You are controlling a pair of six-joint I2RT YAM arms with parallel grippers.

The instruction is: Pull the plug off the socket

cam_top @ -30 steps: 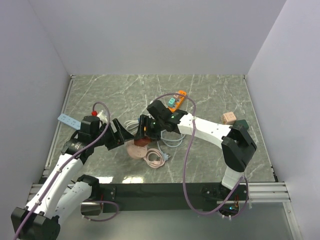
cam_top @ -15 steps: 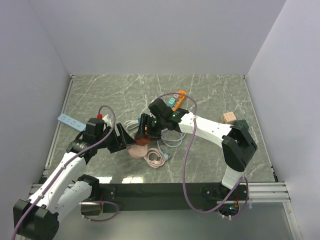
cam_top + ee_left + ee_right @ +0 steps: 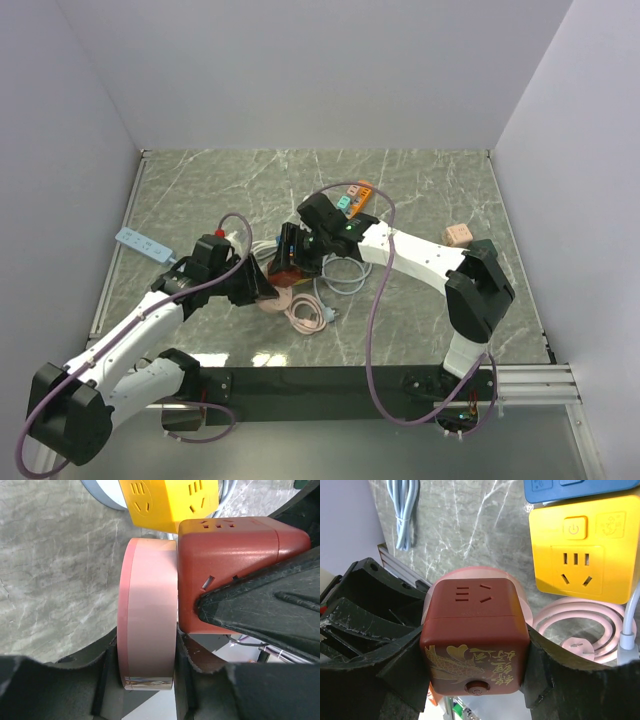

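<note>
- Two grippers close together on the marble table (image 3: 430,190), a little left of its middle.
- At the right gripper (image 3: 475,650): clamps the red plug cube (image 3: 475,625) from both sides, jaws about half apart and pressed flat to its walls.
- At the left gripper (image 3: 147,672): closes narrowly on the pink socket (image 3: 147,605), with one finger on each flat face of the round disc.
- About the red plug cube: sits flush against one face of the pink socket, not pulled off yet.
- Just beside the red plug cube, on the table: a yellow socket cube (image 3: 585,545), and a blue block (image 3: 575,487) against its far edge.
- On the near side of both grippers: a pink coiled cable (image 3: 308,315), flat on the table.
- At the far left of the table: a white power strip (image 3: 138,241), well apart from all this.
</note>
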